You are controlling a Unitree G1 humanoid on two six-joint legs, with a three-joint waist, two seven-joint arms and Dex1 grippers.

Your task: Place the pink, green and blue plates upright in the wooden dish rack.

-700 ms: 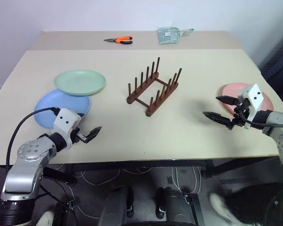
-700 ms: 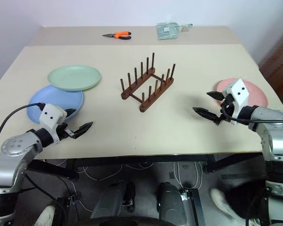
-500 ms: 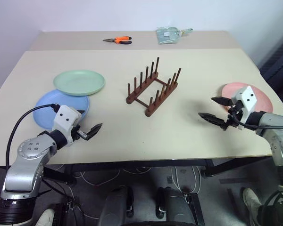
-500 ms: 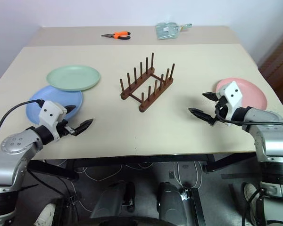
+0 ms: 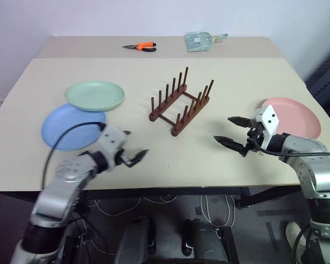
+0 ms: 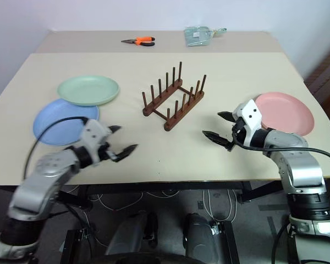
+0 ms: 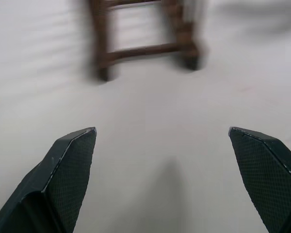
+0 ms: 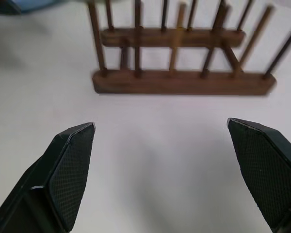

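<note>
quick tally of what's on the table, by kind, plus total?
Plates: 3 (pink plate, green plate, blue plate)
Dish racks: 1 (wooden dish rack, empty)
Pliers: 1 (orange-handled pliers)
Dustpans: 1 (greenish dustpan)
Total: 6

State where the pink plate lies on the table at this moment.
In the head views the pink plate lies flat near the table's right edge, right of the wooden dish rack, just beyond the open right gripper.
</note>
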